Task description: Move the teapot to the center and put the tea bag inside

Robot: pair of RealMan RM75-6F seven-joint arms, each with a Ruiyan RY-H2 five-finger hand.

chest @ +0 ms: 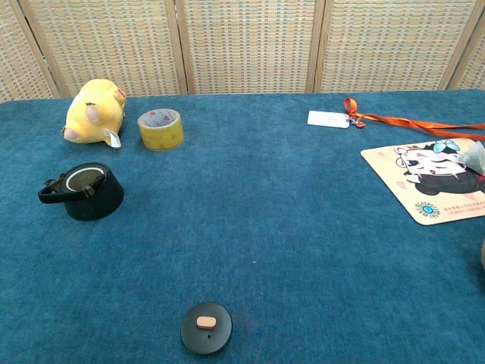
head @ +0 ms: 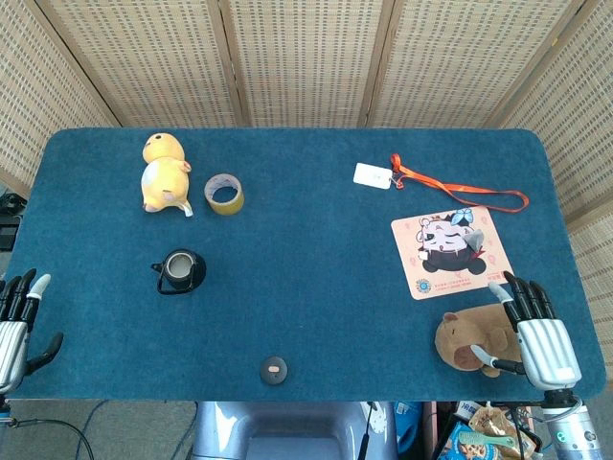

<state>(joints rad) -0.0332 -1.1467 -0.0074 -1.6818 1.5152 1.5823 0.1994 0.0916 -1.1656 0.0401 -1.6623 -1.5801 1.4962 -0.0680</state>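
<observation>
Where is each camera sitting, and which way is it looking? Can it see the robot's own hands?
Head view: sits high up, looking down on the blue table; shows the left robot hand and the right robot hand at the near corners.
Chest view: sits low at the near edge, looking across towards the woven screen; no robot hand shows.
Both share the teapot, its lid, tape roll and yellow plush.

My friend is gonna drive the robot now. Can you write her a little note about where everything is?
Left hand: open, at the table's left edge, holding nothing.
Right hand: open, near right, beside the brown plush.
Teapot: left of center, lid off; lid lies near the front edge.
Tea bag: on the cartoon mat, right side.
Done: nothing yet.
Left: move the teapot to center, put the tea bag in.
</observation>
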